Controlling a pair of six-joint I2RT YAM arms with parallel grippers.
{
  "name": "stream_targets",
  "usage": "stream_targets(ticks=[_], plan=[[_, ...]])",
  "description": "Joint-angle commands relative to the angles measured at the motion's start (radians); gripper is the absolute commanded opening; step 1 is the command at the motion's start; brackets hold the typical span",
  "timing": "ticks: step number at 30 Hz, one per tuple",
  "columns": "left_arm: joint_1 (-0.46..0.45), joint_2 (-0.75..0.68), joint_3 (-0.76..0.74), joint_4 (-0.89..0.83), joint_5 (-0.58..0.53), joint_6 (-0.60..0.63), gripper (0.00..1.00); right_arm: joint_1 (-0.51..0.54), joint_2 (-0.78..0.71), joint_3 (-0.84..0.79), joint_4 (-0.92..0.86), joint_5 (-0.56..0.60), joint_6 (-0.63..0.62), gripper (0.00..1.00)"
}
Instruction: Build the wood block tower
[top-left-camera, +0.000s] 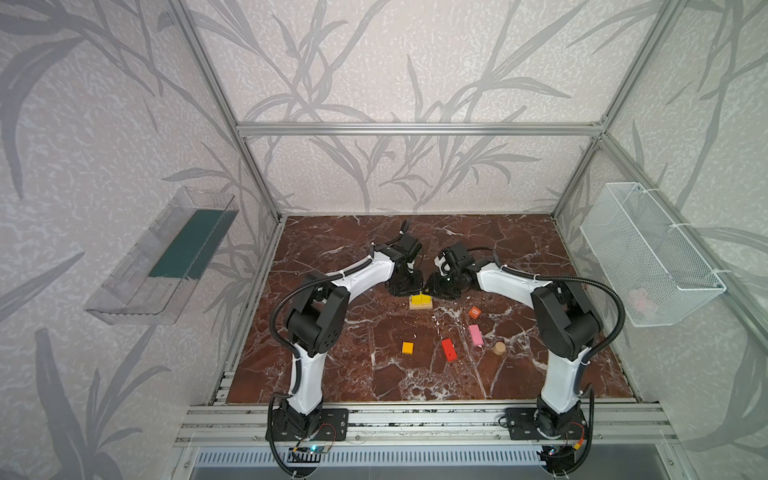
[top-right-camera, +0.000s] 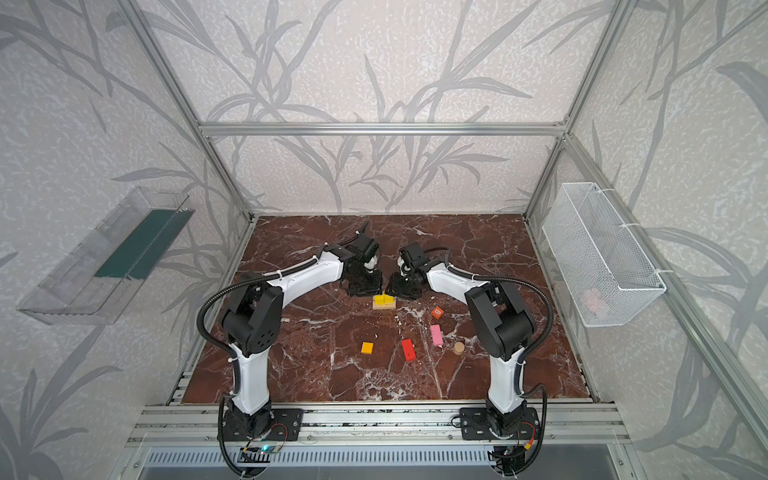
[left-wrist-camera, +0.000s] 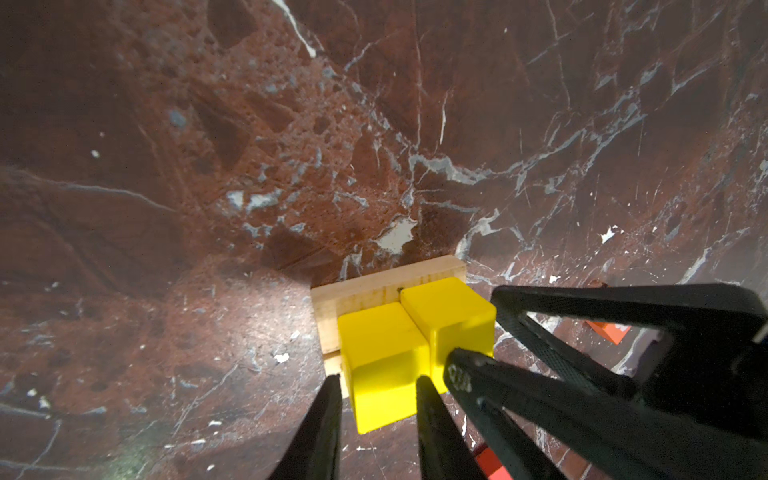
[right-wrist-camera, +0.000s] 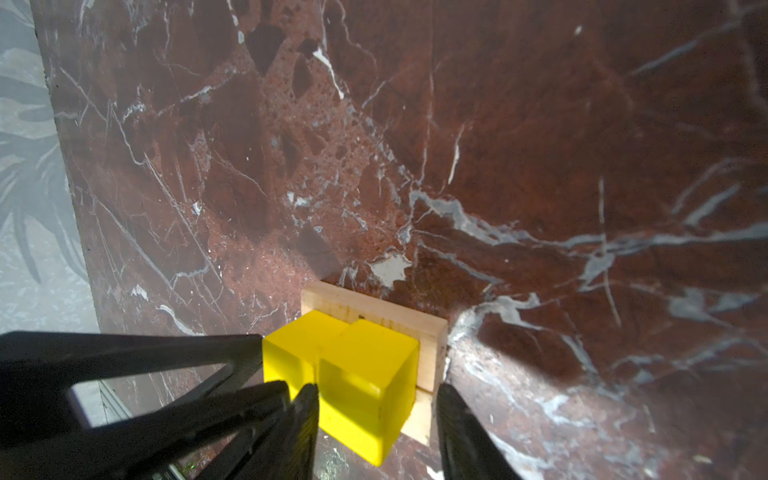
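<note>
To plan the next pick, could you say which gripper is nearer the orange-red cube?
Right. The right gripper stands beside the yellow cubes, toward the orange-red cube; the left gripper is on their far side.

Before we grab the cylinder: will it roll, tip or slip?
The cylinder seems to stand on a flat end, apart from the pink brick, so it probably won't roll unless knocked over. It looks squat, so tipping seems unlikely. Its round side gives flat jaws little contact; it may slip or twist.

Marble table (top-left-camera: 332, 353), tan planks (top-left-camera: 420, 306), scattered blocks (top-left-camera: 449, 349)
</note>
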Motion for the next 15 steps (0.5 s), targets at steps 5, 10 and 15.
stream_targets(ticks=[5, 10, 15], plan=[[-0.004, -0.047, 0.046, -0.042, -0.030, -0.005, 0.32, -0.004, -0.077, 0.048, -0.042, 0.029, -0.003, 0.49], [-0.001, -0.052, 0.079, -0.071, -0.045, 0.001, 0.32, -0.014, -0.033, 0.123, -0.093, 0.021, -0.031, 0.43], [0.005, -0.055, 0.099, -0.081, -0.047, 0.002, 0.32, -0.017, 0.055, 0.257, -0.195, 0.013, -0.076, 0.20]])
